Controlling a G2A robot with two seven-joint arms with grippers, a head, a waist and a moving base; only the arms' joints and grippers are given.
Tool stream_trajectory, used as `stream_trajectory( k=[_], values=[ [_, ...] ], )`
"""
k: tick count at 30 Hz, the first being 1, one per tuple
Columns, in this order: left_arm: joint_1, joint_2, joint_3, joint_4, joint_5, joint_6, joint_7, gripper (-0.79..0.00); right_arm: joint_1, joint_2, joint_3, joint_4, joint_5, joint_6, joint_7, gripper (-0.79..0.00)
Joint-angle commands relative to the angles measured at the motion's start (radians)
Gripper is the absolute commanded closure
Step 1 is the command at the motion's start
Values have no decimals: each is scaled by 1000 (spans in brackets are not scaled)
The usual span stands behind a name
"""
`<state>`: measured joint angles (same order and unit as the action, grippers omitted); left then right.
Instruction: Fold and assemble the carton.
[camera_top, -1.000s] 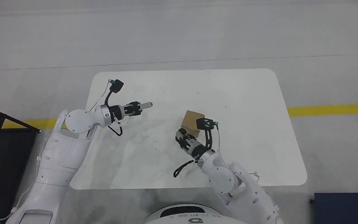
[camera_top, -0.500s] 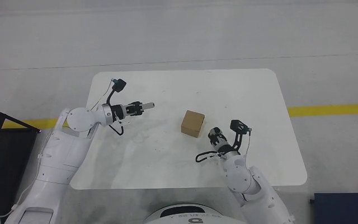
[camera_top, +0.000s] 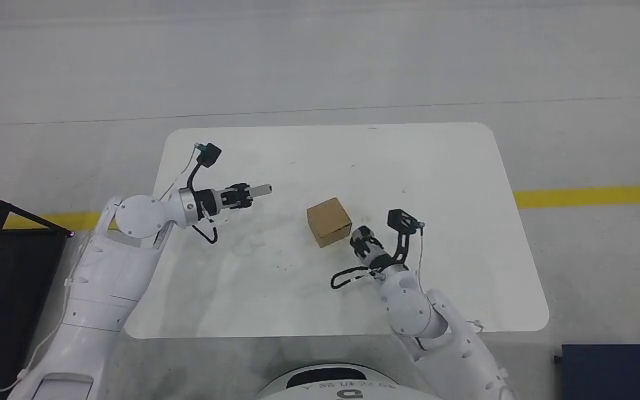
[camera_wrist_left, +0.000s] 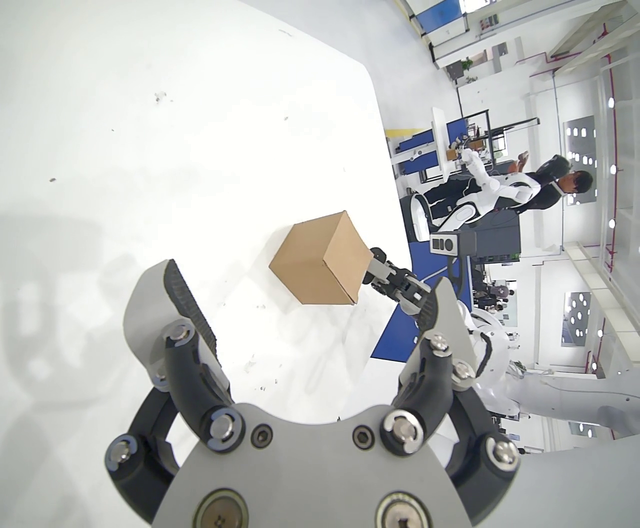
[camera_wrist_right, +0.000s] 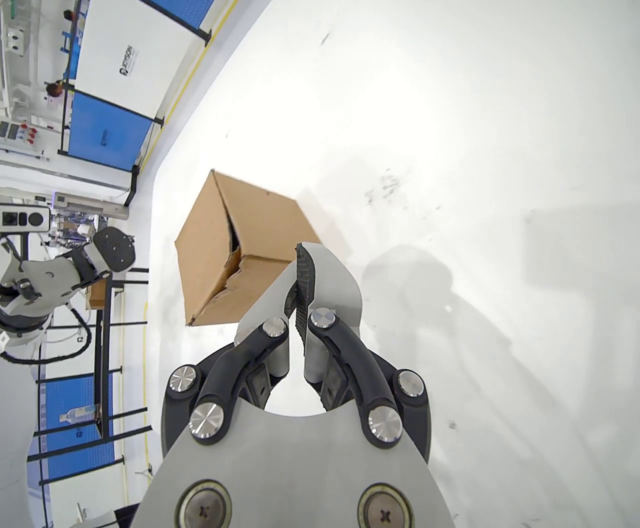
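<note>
The carton (camera_top: 328, 222) is sitting closed up as a brown cube near the middle of the white table (camera_top: 440, 170), turned a little askew to the table's edges. The right tool (camera_wrist_right: 301, 249) is sitting right at the carton's near right corner. Its 2 fingers are squeezed together with nothing between them, and the tip looks to be touching the cardboard low on that side. In the right wrist view, 1 face of the carton is showing a seam where the flaps are meeting, with a ragged dark gap running along it. On the other side, the left tool (camera_wrist_left: 306, 276) is hovering above the table, well apart from the carton and pointing toward it. Its 2 fingers (camera_wrist_left: 190, 305) are spread wide around bare air. From the top, the carton is lying between the 2 tools, far closer to the right one.
</note>
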<state>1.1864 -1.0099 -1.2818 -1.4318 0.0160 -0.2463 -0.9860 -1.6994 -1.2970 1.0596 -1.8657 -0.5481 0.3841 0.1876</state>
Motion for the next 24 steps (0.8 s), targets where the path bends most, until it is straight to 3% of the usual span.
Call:
stream_trajectory(
  k=[1,5,12,17,24],
  values=[
    [0,1,1,1,-2,-2,-4,-785,22,-6,-45,8,14,-29,27,0],
    [1,0,19,4,-13,-6,-27,-785,45,-14,-70,10,67,-75,38,0],
    [-21,-21,147,9,9,-2,-56,-785,-89,8,33,-114,79,-137,-29,0],
    [-99,-60,285,45,-5,1,-24,-785,-226,26,131,-203,92,-231,-90,0],
    [-242,-138,470,158,-26,15,57,-785,-385,43,233,-257,133,-362,-144,0]
  ],
)
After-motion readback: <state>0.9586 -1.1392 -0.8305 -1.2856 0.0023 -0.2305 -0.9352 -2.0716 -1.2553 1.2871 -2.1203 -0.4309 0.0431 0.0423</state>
